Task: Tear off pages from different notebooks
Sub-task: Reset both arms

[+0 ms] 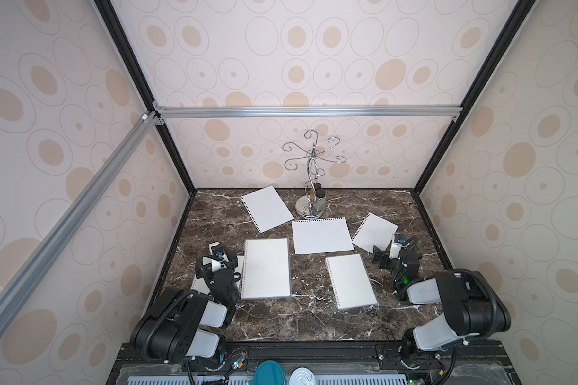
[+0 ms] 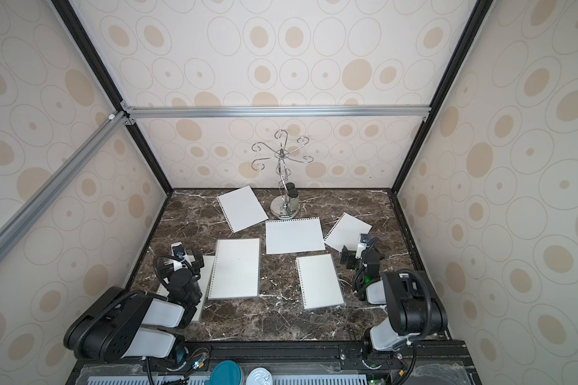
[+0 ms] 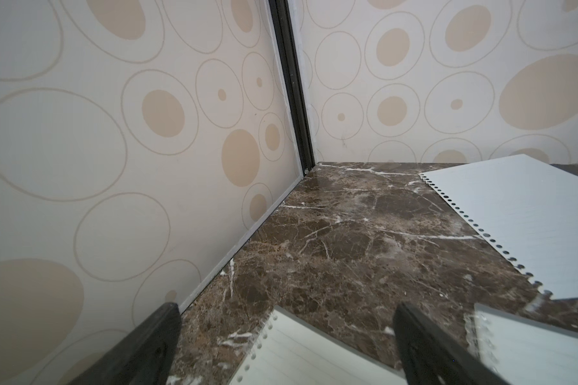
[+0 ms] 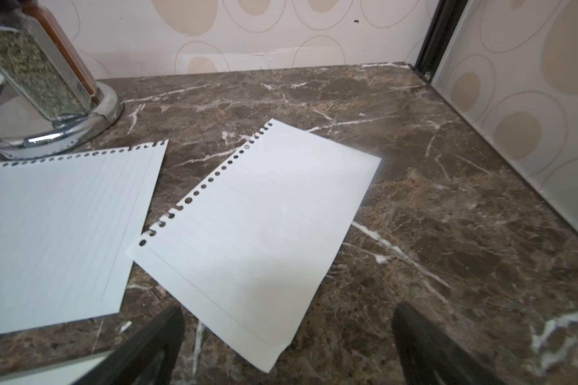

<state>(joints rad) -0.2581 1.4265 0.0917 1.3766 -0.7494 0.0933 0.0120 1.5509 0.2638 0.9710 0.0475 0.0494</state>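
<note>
Though its label is illegible, a spice jar stands near pages.

Three loose pages, three spiral notebooks — two spice jars, one chrome hook stand.

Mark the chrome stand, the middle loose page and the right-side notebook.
chrome stand (image 1: 304,212): in a top view, round base.
middle loose page (image 1: 321,236): in a top view, sheet centre.
right-side notebook (image 1: 351,281): in a top view, page centre.
</note>
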